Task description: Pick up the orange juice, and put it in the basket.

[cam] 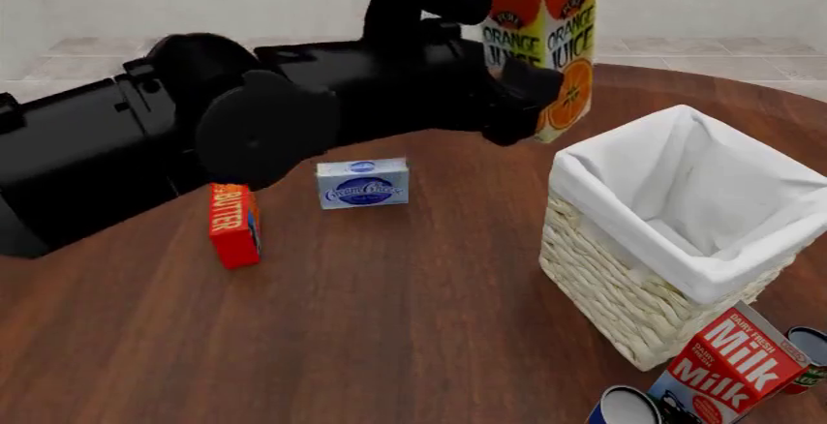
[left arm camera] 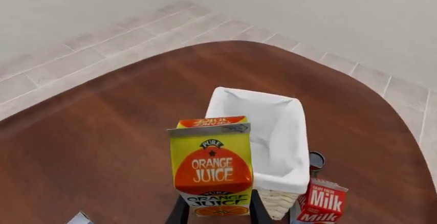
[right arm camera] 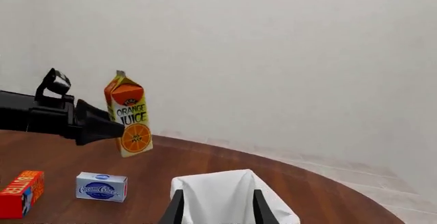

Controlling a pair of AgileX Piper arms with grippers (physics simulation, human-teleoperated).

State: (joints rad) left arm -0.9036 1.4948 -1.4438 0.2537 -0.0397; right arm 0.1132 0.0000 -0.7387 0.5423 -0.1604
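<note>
1. My left end effector grips the one orange juice carton at its lower part, one finger on each side, and holds it upright in the air, well clear of the desk
2. In the front view the orange juice hangs above the far part of the desk, just beyond the near-left corner of the basket and higher than its rim
3. There is one basket, cream wicker with a white cloth lining folded over the rim; it stands on the desk to the right, and I see nothing inside it but the lining
4. My right end effector holds nothing; its two fingers stand apart, with the basket showing between them
5. From the right wrist view the orange juice shows well above the desk, pinched at the tip of my left arm
6. One red butter box lies flat at the left of the desk
7. One pale blue cream cheese box stands just to the right of the butter, apart from it
8. One red-and-white milk carton stands upright by the near side of the basket
9. Two cans show at the near right edge, one on each side of the milk carton, both partly cut off
</note>
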